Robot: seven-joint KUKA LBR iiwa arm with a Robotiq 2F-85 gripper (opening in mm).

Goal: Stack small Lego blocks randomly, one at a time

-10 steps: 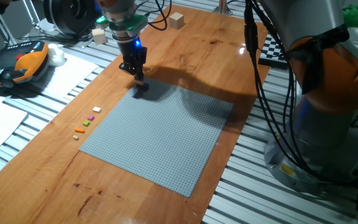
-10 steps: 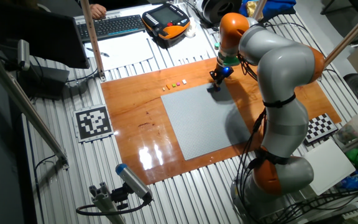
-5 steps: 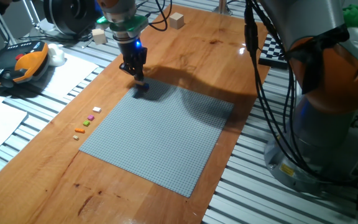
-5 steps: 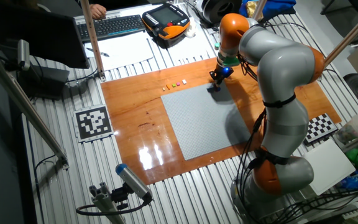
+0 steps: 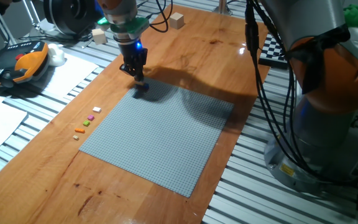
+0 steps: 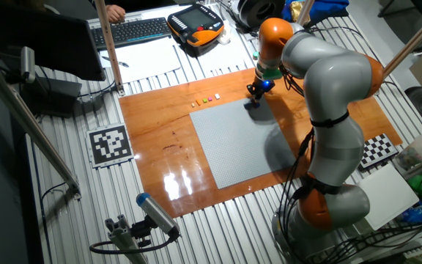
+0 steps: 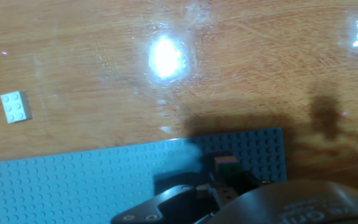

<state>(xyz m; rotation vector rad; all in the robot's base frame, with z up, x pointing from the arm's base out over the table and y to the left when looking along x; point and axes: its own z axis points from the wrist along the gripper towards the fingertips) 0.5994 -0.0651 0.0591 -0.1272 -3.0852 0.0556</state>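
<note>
My gripper [image 5: 140, 78] stands at the far corner of the grey baseplate [image 5: 154, 137], fingers close together. In the hand view its fingertips sit at a small Lego stack [image 7: 225, 164], orange-pink over green, on the plate's corner [image 7: 73, 180]; it looks shut on the top block. The other fixed view shows the gripper [image 6: 256, 96] at the same corner. A row of loose small Lego blocks lies on the wood left of the plate: white [image 5: 96, 109], pink [image 5: 92, 117], green [image 5: 87, 123] and orange [image 5: 78, 131]. The white one also shows in the hand view [image 7: 15, 106].
Two plain wooden cubes [image 5: 177, 20] [image 5: 99, 35] sit at the board's far end. A teach pendant [image 5: 17, 65] and papers lie to the left. The robot's base [image 5: 328, 112] stands to the right. A checkerboard marker [image 6: 379, 147] lies beside the board.
</note>
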